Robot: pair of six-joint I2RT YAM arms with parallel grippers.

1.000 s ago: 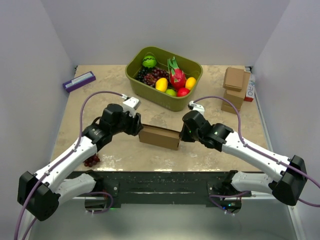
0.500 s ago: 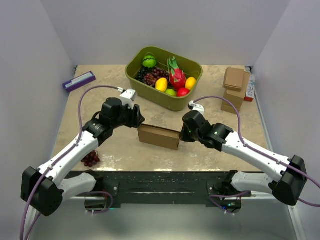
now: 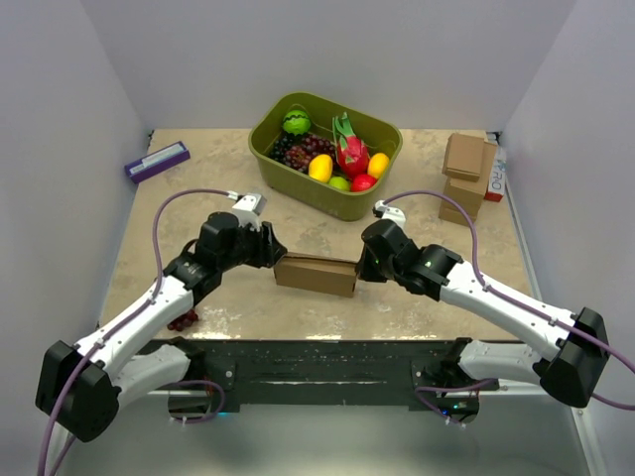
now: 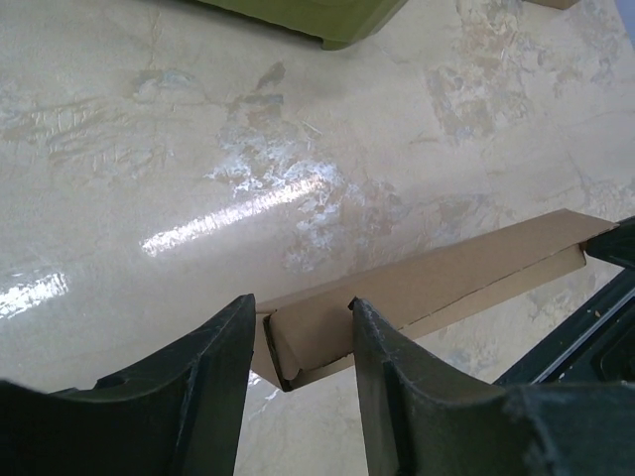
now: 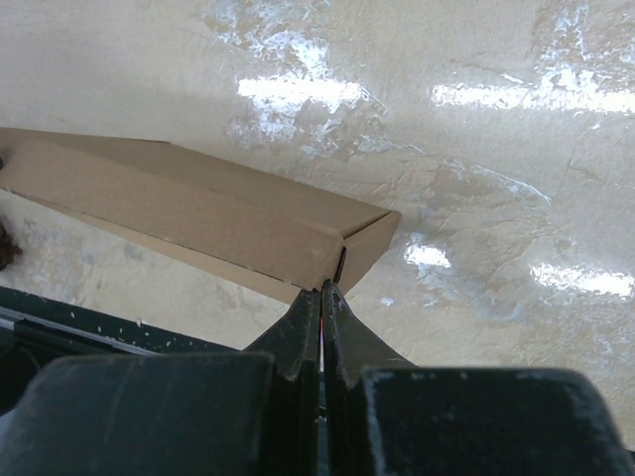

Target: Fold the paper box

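Left pincer, change: Half a second earlier the left pincer (image 4: 303, 312) had been raised and drawn back a little. It had now dropped again to the left end of the paper box (image 4: 427, 283), close to where it had been a second before.
Left pincer, opening: The jaws stood partly open and held nothing. One finger lay on either side of the box's left end, and contact could not be made out.
Right pincer, change: None was seen; the right pincer (image 5: 322, 290) had kept its place at the box's right end in all three overhead views.
Right pincer, opening: The fingers were pressed together, with their tips against the lower corner of the right end. Whether a thin flap edge was caught between them could not be told.
Paper box: It was held up above the desk (image 3: 248, 307) between the two pincers as a thin brown rectangle, and had not shifted.
Meaning for the task: The main panels looked already folded over. The left end seemed still loose at its flap, so the return of the left pincer was probably a fresh try at closing that end while the right one braced the box.
Risk: A squeeze or push from the left might shift the light box rather than seat the flap.
Surroundings: A green bin of fruit (image 3: 288, 171) stood beyond the box. A stack of small boxes (image 3: 464, 164) stood far right and a bunch of grapes (image 3: 181, 318) lay near the left arm.
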